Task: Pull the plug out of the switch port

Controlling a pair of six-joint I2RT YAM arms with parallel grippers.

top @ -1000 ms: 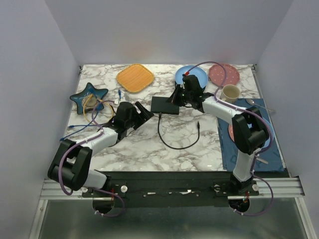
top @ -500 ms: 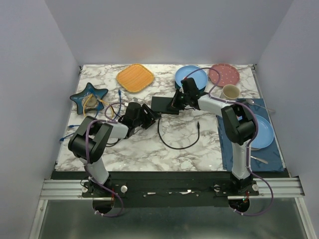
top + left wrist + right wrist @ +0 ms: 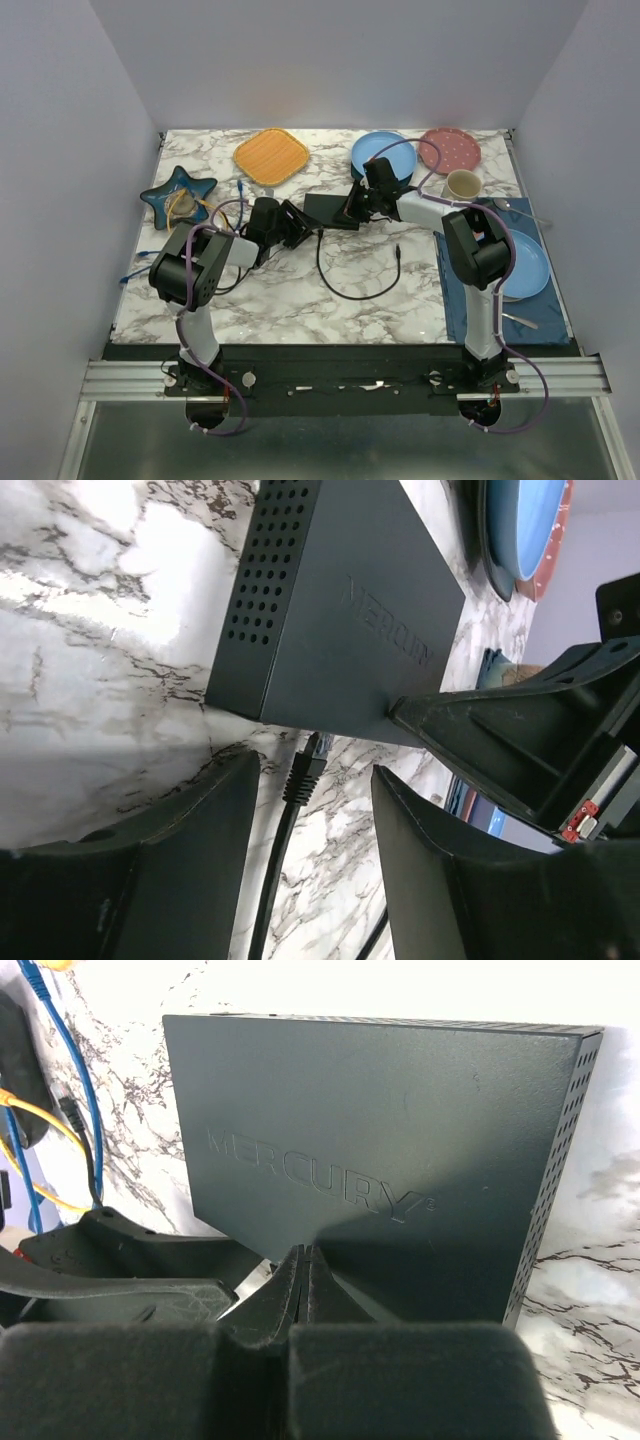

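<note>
The switch (image 3: 328,210) is a flat black box at mid-table; it fills the left wrist view (image 3: 340,610) and the right wrist view (image 3: 380,1140). The black plug (image 3: 308,767) sits at the switch's near edge, and its cable (image 3: 350,285) loops over the marble. My left gripper (image 3: 300,226) is open, its fingers on either side of the plug (image 3: 315,775) without touching it. My right gripper (image 3: 352,206) is shut and empty, its tips (image 3: 308,1258) resting on the switch's top near that edge.
An orange plate (image 3: 271,156), a blue plate (image 3: 383,150) and a pink plate (image 3: 449,148) lie at the back. A cup (image 3: 462,185) stands beside the blue mat (image 3: 480,290). A star dish (image 3: 178,195) and loose coloured cables (image 3: 215,212) lie at the left.
My left gripper has moved right, up to the switch's edge, and now straddles the plug. My right gripper has settled on the switch's top.
</note>
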